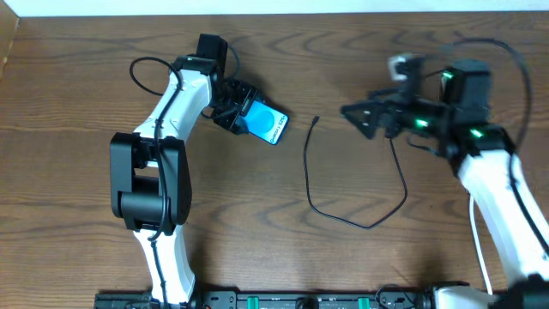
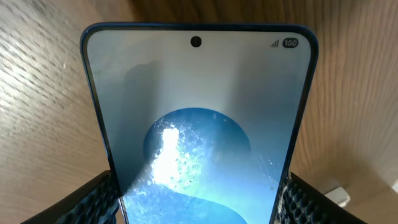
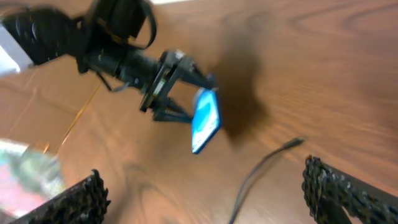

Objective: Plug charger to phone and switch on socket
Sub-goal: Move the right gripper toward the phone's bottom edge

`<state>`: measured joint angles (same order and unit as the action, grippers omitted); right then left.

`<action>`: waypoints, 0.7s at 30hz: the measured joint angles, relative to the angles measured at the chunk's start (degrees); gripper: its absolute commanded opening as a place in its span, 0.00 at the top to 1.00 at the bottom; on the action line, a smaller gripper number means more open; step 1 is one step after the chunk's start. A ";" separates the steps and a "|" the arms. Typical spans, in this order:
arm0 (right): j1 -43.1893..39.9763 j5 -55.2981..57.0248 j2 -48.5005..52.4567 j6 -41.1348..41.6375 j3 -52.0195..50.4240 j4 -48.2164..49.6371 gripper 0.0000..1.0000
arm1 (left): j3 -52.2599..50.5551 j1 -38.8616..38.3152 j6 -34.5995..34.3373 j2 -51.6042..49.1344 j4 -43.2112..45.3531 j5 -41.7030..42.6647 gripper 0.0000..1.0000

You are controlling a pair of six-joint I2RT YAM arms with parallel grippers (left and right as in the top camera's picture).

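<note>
"100" in the battery badge [image 2: 290, 43], top corner of phone [image 2: 199, 93] screen

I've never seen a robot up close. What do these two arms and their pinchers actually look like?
The left arm and right arm look alike: smooth white links, chunky black joints, thin black cables looping alongside. The left tool and right tool are black, each with two fingers lined with knobbly pads. Small green lights glow on the right arm.

Glossy smooth phone [image 2: 199, 124] screen, matt wood-grain table [image 1: 283, 266], matt black charger [image 1: 308, 176] cable
</note>
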<state>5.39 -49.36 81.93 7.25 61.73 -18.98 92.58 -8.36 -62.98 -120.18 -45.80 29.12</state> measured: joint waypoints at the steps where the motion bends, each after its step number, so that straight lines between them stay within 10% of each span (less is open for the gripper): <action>1: 1.18 0.00 1.31 -0.02 0.55 0.31 0.01 | 0.00 0.00 -0.28 0.00 0.02 0.50 0.34; 8: 8.37 0.48 9.07 1.84 1.20 3.89 0.01 | 0.00 0.00 -2.69 0.00 0.02 2.69 0.34; 10: 8.94 0.85 10.56 4.37 1.20 6.99 0.18 | 0.00 0.00 -3.26 0.00 0.02 3.02 0.34; 21: 14.60 15.61 18.32 22.73 1.29 11.19 0.34 | 0.00 -1.16 -4.35 0.00 0.70 3.56 0.34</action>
<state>19.99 -33.76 100.25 29.98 63.02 -7.79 92.58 -9.52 -67.33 -120.18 -45.10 32.69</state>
